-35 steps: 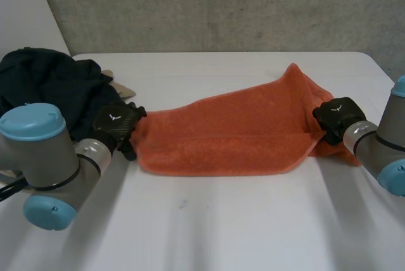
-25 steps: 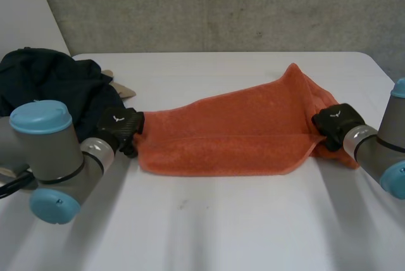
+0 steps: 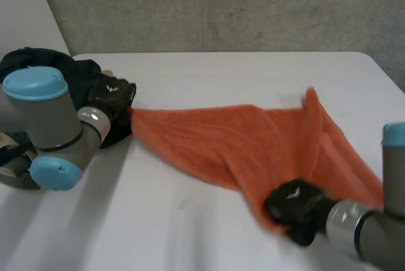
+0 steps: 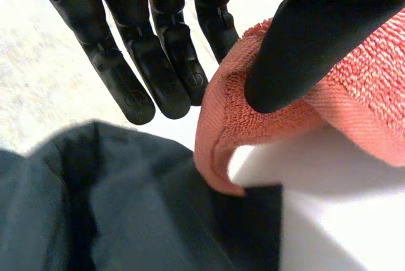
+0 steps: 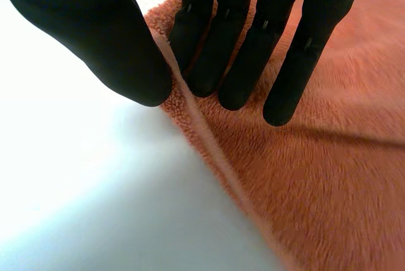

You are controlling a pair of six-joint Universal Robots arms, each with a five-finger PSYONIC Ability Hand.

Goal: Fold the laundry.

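An orange towel (image 3: 253, 141) lies stretched slantwise over the white table (image 3: 190, 226). My left hand (image 3: 112, 94) holds its far-left corner beside the dark clothes. In the left wrist view the thumb (image 4: 304, 49) presses that corner (image 4: 221, 132) against the straight fingers (image 4: 158, 62). My right hand (image 3: 292, 202) is low at the table's near right, on another corner of the towel. In the right wrist view the towel's hem (image 5: 190, 119) runs between the thumb (image 5: 101, 43) and the fingers (image 5: 253, 49), which pinch it.
A heap of dark clothes (image 3: 38, 71) sits at the table's far-left edge, right under my left hand (image 4: 114, 207). A grey wall (image 3: 221, 5) stands behind the table. Bare table surface lies along the front and at the back.
My right hand has swung from the table's right side toward the near edge, dragging its towel corner along. My left hand has moved back and left. The towel now lies stretched slantwise.
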